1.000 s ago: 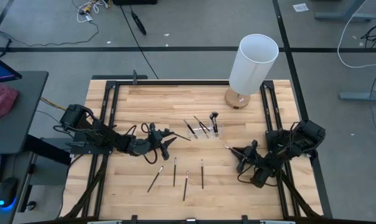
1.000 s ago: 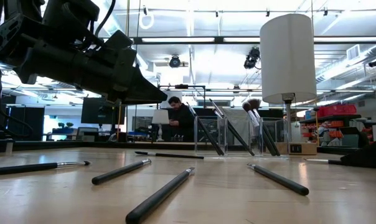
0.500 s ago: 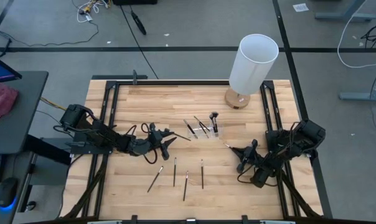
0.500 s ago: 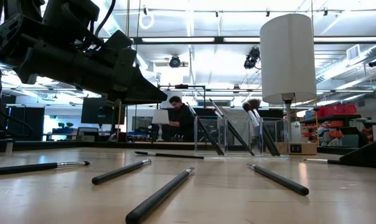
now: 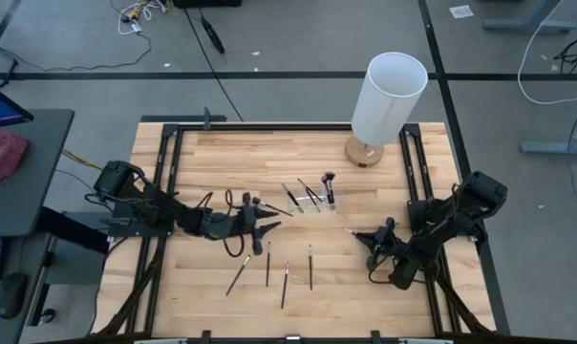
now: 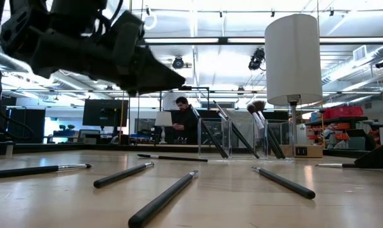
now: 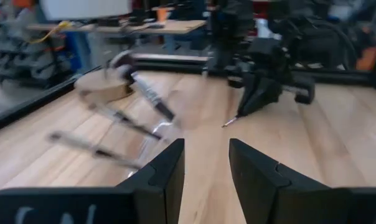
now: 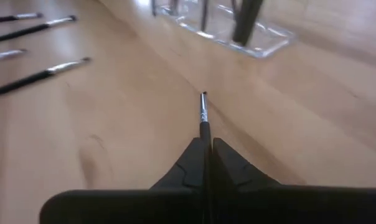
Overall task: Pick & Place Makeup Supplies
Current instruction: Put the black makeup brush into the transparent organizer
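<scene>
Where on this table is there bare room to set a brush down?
The back-left wood, between the frame rail and lamp base, is bare, as is the strip between the holder and right pincer. The front centre is crowded with loose brushes.

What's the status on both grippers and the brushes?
Right gripper shut on a brush, low at the table's right. Left gripper open, hovering mid-table. Four brushes loose up front. Path to clear holder unobstructed.

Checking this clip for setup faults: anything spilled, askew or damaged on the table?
Nothing looks damaged or spilled. Five brushes lie loose on the table, others lean in the clear holder, and the right gripper is shut on one brush.
</scene>
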Motion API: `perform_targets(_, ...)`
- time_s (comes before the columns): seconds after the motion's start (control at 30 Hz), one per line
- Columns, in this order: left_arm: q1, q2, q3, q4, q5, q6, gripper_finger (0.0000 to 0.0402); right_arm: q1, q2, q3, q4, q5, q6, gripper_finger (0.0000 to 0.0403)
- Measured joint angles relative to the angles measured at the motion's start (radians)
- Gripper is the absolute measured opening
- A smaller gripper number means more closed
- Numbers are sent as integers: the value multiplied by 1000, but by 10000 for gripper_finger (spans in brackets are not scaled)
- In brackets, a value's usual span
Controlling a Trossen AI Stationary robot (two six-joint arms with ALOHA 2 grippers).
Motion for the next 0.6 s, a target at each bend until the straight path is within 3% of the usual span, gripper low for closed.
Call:
perform_targets(0.17,0,62,85,-3,47,75,128,0,-36,0,96,48,-127,7)
perform_targets(0.4,0,175,197,-3,104,164,128,2,-40,0,372,149,-378,6)
perform_targets(0.5,1,218,244,-3,157,202,128,2,-40,0,562,151,-551,6)
perform_targets(0.6,2,252,292,-3,221,258,128,2,-41,0,818,77,-811,6)
